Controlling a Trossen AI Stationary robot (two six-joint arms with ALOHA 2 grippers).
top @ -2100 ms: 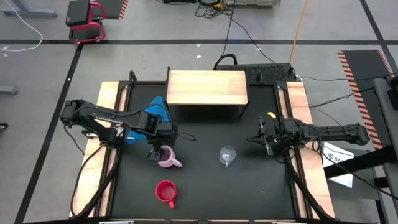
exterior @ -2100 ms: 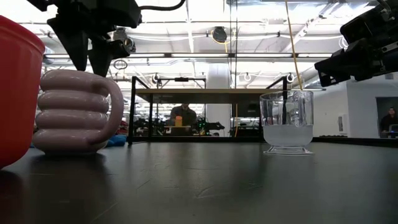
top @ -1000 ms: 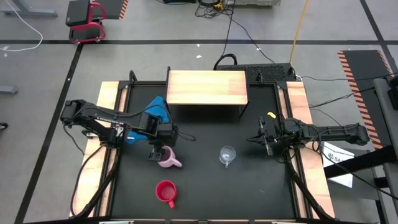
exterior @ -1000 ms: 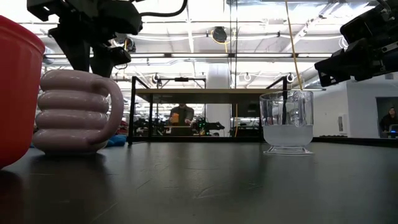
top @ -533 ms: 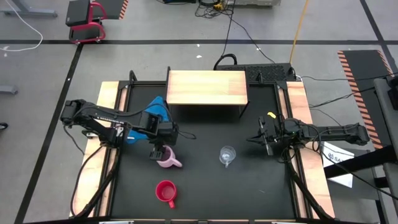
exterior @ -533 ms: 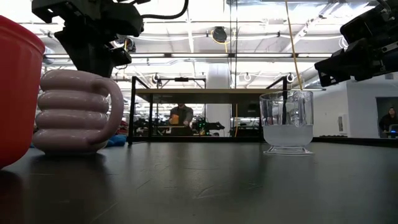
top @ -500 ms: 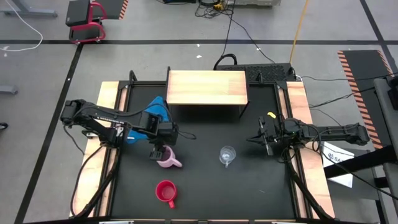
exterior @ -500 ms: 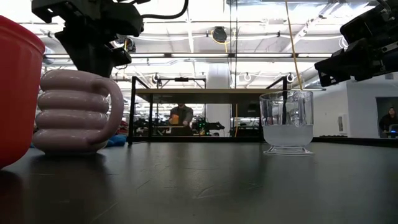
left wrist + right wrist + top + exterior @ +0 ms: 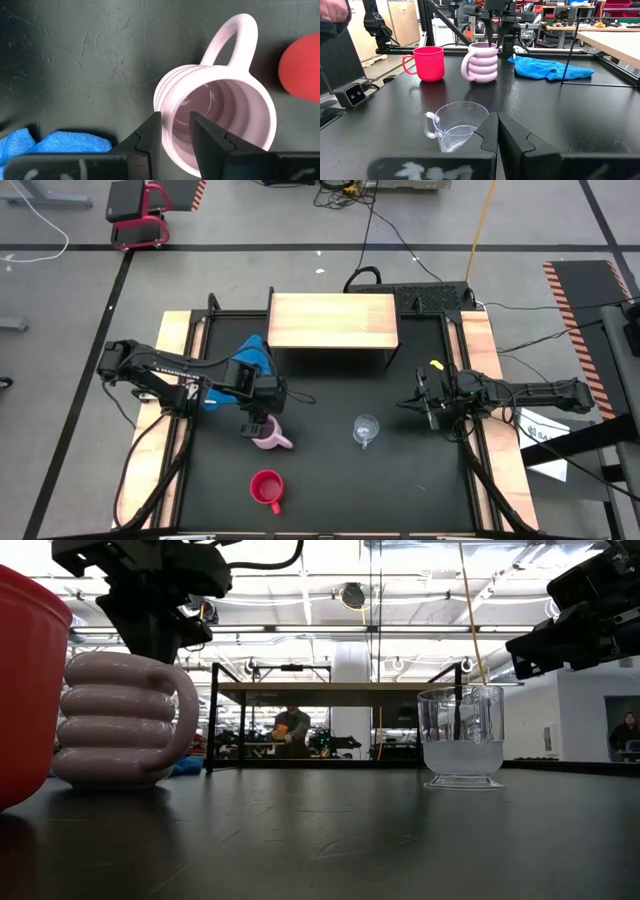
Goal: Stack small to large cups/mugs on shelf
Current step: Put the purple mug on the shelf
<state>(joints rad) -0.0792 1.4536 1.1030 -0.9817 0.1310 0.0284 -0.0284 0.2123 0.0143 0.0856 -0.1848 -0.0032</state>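
Dark fingers of my left tool (image 9: pixel 173 132) sit over the near rim of the pink mug (image 9: pixel 220 120), one finger outside the wall and one inside the mouth, closed down to a narrow gap on that rim. From above, the left tool (image 9: pixel 259 423) is directly over the pink mug (image 9: pixel 268 437), which stands upright on the black tabletop (image 9: pixel 330 480) with its handle pointing to the right. A blue cloth (image 9: pixel 252 356) lies under the left arm, between the mug and the shelf (image 9: pixel 333 320).

The red mug stands upright nearer the front edge, apart from the pink one. The glass cup (image 9: pixel 366 429) stands upright to the right of the pink mug, well apart from it, with its handle toward the front. All 3 cups are on the tabletop; the shelf top holds none of them.

My right tool (image 9: pixel 496 131) waits near the right side rail, beside the glass cup (image 9: pixel 454 124) without touching it, its 2 fingers pressed together.
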